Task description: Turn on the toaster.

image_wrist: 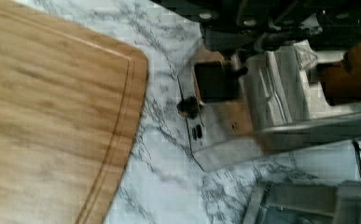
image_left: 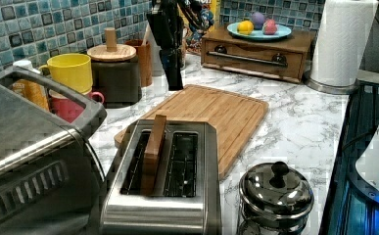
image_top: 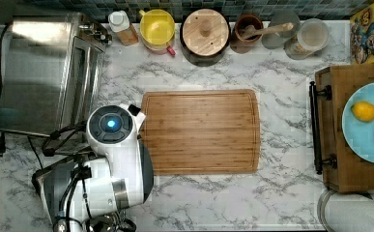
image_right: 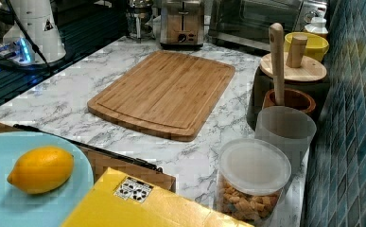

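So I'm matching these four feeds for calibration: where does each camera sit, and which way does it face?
Top view: overhead, looking straight down on the cutting board; the white arm covers the toaster.
Left view: low behind the toaster, facing along the counter to the paper towel roll; the arm's base shows at the left view's right edge.
Right view: the opposite end, by the lemon, facing back at the toaster.
Wrist view: on the arm, looking down at the toaster's lever.
Left and right views share board and toaster.
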Controlling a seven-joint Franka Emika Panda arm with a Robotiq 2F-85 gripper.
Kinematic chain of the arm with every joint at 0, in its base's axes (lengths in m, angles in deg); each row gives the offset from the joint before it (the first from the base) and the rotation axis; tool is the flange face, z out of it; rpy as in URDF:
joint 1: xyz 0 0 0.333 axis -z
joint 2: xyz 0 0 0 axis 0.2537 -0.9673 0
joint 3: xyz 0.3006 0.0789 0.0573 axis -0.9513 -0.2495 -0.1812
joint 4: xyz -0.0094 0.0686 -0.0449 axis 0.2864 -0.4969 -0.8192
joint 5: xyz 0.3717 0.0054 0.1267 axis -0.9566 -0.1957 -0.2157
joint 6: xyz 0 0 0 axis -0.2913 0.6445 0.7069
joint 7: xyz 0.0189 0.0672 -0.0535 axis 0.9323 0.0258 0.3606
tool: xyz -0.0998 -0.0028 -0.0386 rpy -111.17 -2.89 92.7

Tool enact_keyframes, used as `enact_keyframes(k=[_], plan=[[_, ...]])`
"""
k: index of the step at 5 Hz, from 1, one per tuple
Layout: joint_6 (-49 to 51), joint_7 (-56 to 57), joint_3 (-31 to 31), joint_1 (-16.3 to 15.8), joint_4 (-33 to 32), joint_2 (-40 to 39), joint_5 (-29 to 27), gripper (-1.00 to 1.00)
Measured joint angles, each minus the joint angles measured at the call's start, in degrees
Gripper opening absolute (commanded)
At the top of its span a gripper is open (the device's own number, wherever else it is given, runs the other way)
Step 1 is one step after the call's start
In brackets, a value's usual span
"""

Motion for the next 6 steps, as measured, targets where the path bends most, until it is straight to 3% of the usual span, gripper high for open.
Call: enact_keyframes(k=[3,6], plan=[[-7.9,0.0,-2.1,-0.5,-1.2,-0.3,1.7,-1.0],[-6.6,0.0,-1.9,-0.7,-1.2,-2.5,4.1,-1.0]])
